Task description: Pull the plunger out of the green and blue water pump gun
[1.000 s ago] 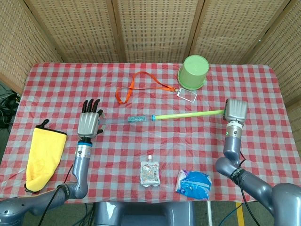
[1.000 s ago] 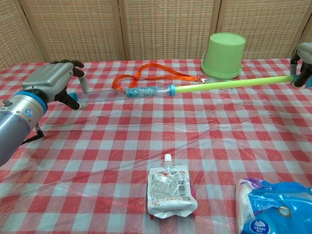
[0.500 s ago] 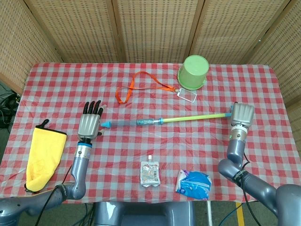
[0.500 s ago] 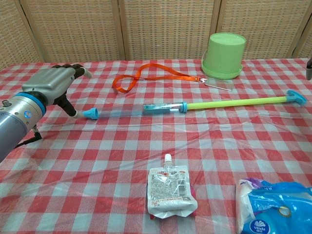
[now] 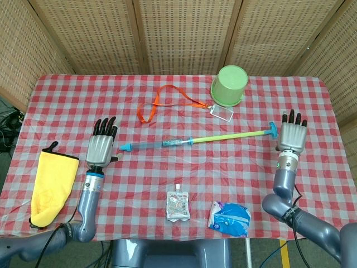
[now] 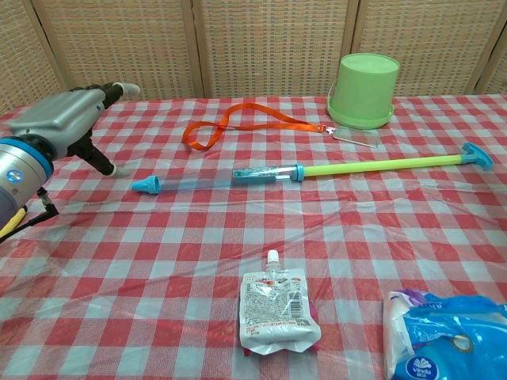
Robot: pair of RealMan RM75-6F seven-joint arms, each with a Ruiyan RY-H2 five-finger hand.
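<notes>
The water pump gun [image 5: 162,144] [image 6: 230,175] lies flat across the middle of the table, its clear blue barrel ending in a blue nozzle [image 6: 145,185] at the left. Its green plunger rod [image 5: 226,137] [image 6: 379,165] sticks far out to the right, ending in a blue T-handle [image 5: 273,132] [image 6: 477,153]. My left hand [image 5: 101,148] [image 6: 67,123] hovers just left of the nozzle, fingers straight and apart, holding nothing. My right hand [image 5: 292,136] is beside the T-handle, fingers spread, clear of it; the chest view does not show it.
A green bucket [image 5: 229,85] stands upside down at the back, with an orange lanyard and badge [image 5: 170,102] beside it. A yellow cloth [image 5: 50,184] lies at the left edge. A drink pouch [image 5: 178,205] and a blue packet [image 5: 230,219] lie at the front.
Both hands have let go of the pump gun and opened. It now lies on the table. The left hand drew back left, the right hand out to the right.
</notes>
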